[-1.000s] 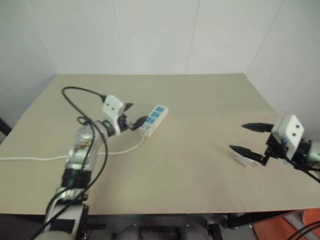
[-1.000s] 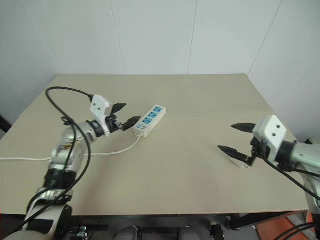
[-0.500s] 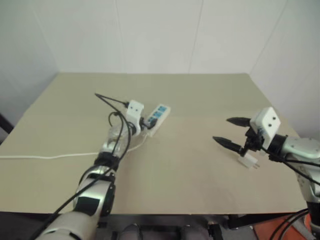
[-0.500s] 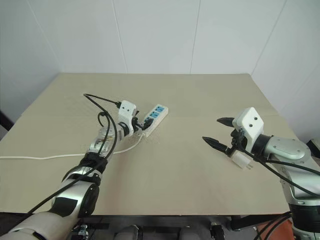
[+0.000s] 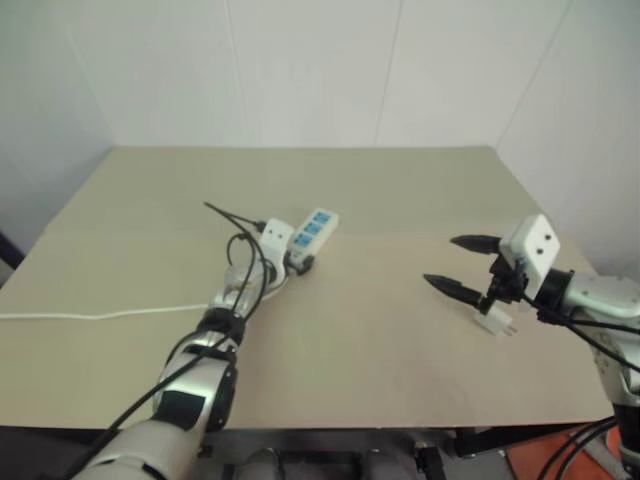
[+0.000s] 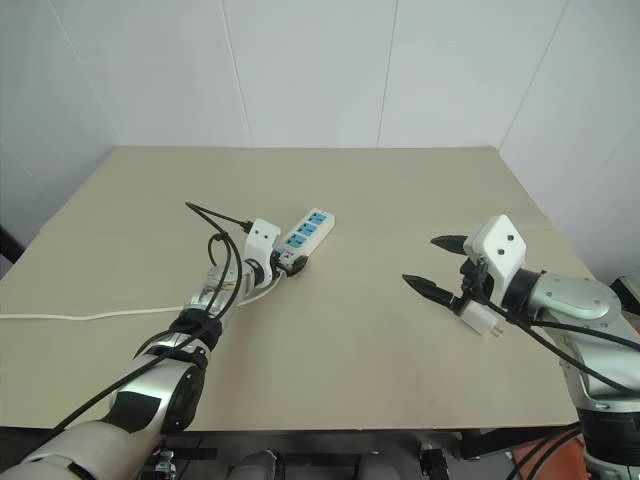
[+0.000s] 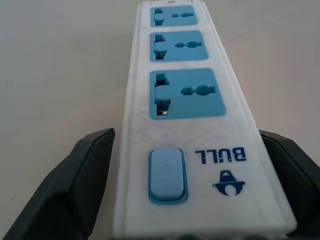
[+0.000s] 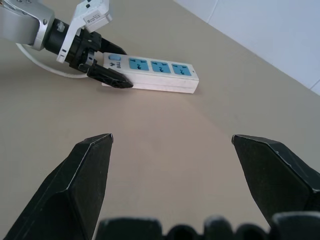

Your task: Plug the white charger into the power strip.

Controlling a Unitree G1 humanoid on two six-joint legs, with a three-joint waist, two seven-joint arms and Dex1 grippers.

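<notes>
The power strip (image 6: 306, 231) lies at the table's middle left, a white bar with three blue sockets and its switch (image 7: 168, 175) at the near end. My left gripper (image 6: 287, 261) is open, down at that switch end, with one black finger (image 7: 75, 185) on each side of the bar; whether they touch it I cannot tell. The white charger (image 6: 480, 318) lies on the table at the right. My right gripper (image 6: 422, 261) hovers open and empty well above the table, pointing left toward the strip (image 8: 155, 70) and the left gripper (image 8: 117, 65).
The strip's thin white cord (image 6: 100, 315) runs left across the beige table (image 6: 350, 380) to its edge. A black cable (image 6: 215, 225) loops above my left forearm. White walls close the far and right sides of the table.
My left gripper has come down and forward until its open fingers straddle the strip's switch end. The right gripper has hardly moved. The camera has hardly shifted since the earliest frames.
</notes>
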